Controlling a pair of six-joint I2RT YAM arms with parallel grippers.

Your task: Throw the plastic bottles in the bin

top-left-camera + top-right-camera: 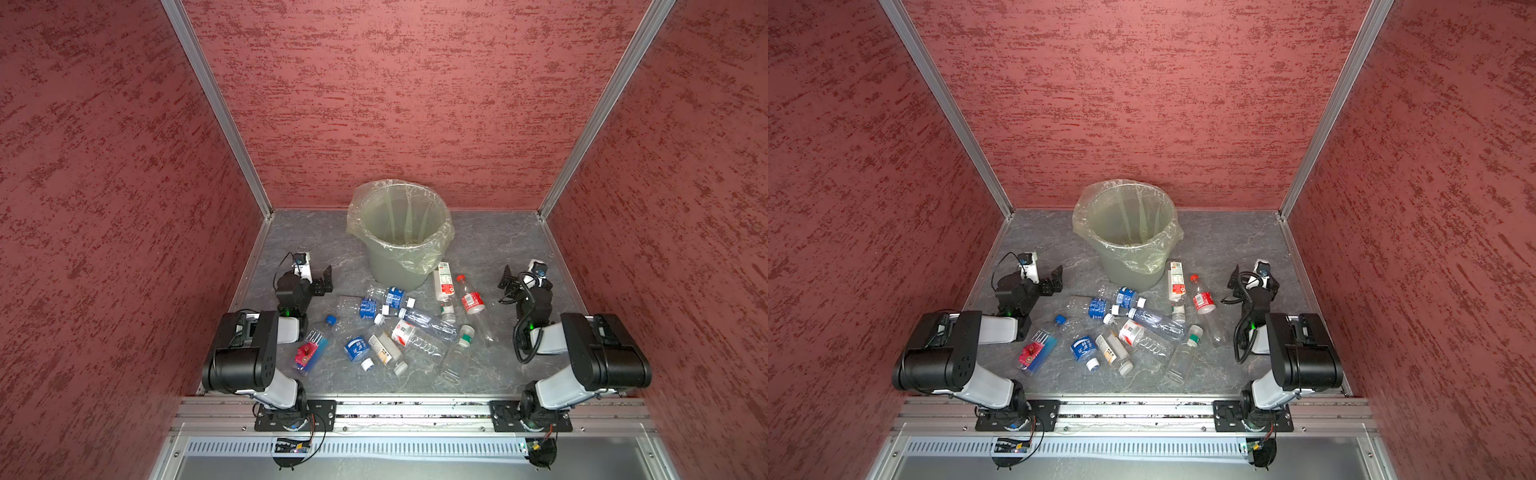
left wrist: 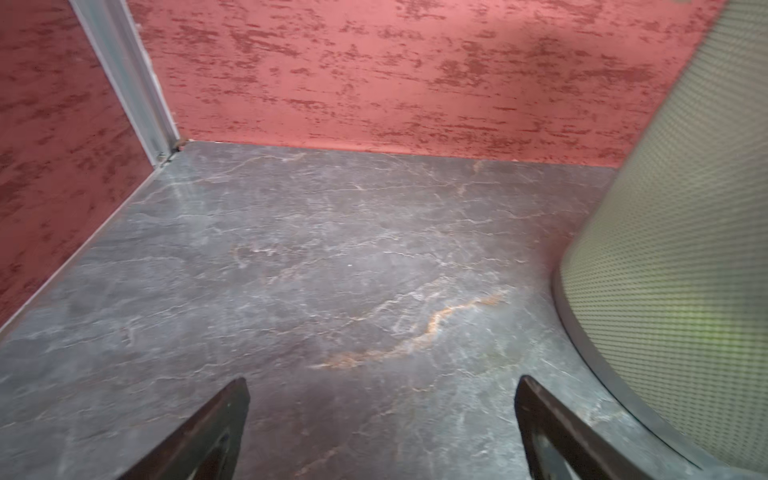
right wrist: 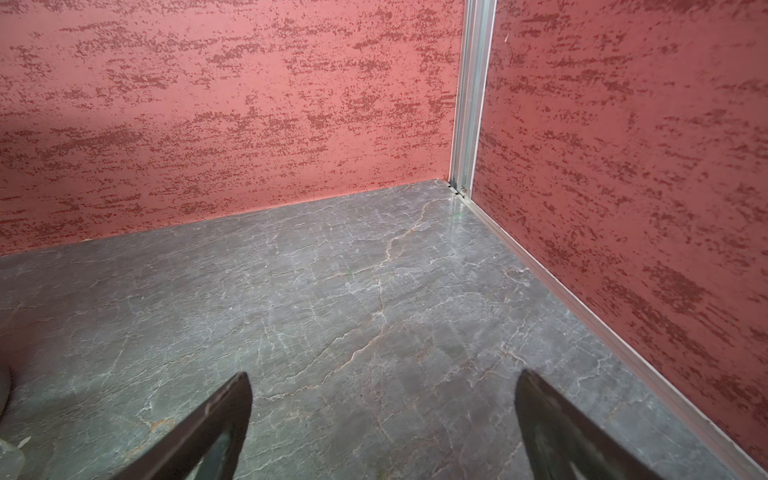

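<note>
Jaws spread wide, empty — both arms.
Left gripper (image 2: 383, 379) near bin (image 2: 685, 249), rim cut off in wrist view; right gripper (image 3: 384, 373) over bench (image 3: 332, 291).

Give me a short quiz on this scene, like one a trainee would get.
1. True or false: the left end effector is gripping a bottle.
2. The bottle lying nearest the right end effector has a cap of which colour? A white, B red, C blue.
3. What covers the rim of the bin?

Key: 1 false, its jaws stand open with nothing between them. 2 B. 3 a clear plastic bag.
</note>
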